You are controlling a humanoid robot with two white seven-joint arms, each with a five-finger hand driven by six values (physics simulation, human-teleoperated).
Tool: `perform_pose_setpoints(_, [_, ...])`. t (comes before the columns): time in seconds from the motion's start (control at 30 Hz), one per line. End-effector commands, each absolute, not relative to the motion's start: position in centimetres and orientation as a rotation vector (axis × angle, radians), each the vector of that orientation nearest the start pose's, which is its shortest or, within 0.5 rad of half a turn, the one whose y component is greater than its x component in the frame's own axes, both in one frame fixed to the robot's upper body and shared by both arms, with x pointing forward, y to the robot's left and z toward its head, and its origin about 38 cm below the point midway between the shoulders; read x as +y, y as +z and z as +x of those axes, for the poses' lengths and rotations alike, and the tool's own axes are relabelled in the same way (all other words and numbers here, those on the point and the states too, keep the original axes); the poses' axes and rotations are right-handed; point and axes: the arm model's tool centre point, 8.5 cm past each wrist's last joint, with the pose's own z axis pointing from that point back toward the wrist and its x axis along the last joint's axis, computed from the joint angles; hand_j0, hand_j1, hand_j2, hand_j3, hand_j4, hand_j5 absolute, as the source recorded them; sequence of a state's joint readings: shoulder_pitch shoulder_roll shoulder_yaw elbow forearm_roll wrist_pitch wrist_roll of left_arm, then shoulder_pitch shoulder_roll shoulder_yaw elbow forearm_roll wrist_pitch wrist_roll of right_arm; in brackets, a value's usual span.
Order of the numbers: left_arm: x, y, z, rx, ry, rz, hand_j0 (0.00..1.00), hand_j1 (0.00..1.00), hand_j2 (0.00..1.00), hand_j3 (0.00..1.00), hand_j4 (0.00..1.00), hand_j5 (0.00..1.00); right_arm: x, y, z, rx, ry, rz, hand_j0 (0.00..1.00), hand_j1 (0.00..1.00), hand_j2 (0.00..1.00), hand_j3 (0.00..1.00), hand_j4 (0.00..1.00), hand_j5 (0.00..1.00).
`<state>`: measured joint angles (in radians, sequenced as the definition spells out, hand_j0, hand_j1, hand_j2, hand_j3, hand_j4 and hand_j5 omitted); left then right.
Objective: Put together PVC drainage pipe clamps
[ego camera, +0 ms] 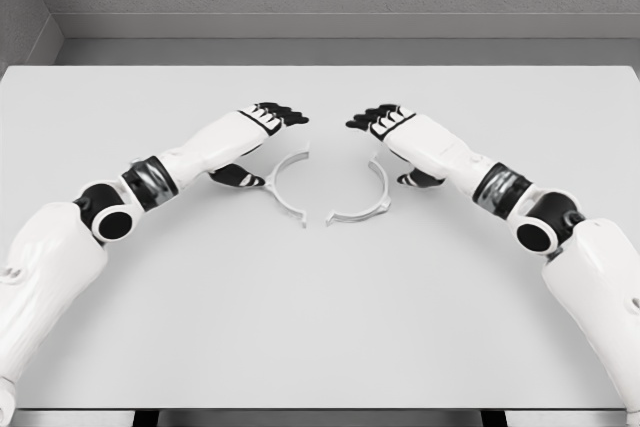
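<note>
Two white half-ring clamp pieces lie flat on the white table [320, 327]. The left clamp half [280, 190] curves open toward the right; the right clamp half [368, 202] curves open toward the left. They sit close together with gaps between their ends. My left hand [262, 137] hovers just left of and behind the left half, fingers extended, thumb low near its outer edge. My right hand [392, 139] mirrors it beside the right half, fingers extended, thumb near the piece's outer edge. Neither hand holds anything.
A grey wall runs along the table's far edge [320, 67]. Both forearms cross the table's sides diagonally toward the middle.
</note>
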<state>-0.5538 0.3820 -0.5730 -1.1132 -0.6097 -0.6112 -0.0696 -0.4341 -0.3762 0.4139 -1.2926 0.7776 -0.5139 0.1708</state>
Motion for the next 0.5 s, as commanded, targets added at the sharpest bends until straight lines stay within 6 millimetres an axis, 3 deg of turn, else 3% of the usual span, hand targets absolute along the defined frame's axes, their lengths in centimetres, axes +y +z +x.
perform_pose_setpoints(0.0, [19.6,11.7,46.3,-1.811,-1.616,0.329,1.0,1.0,1.0,1.0,1.0,1.0,-20.9,11.4,44.7,-1.682,1.669,-0.482,1.0,1.0,1.0,1.0,1.0,1.0])
perform_pose_setpoints(0.47, [18.6,11.5,46.0,-1.828,-1.606,0.306,1.0,1.0,1.0,1.0,1.0,1.0,-19.3,11.1,44.6,-1.703,1.668,-0.446,1.0,1.0,1.0,1.0,1.0,1.0])
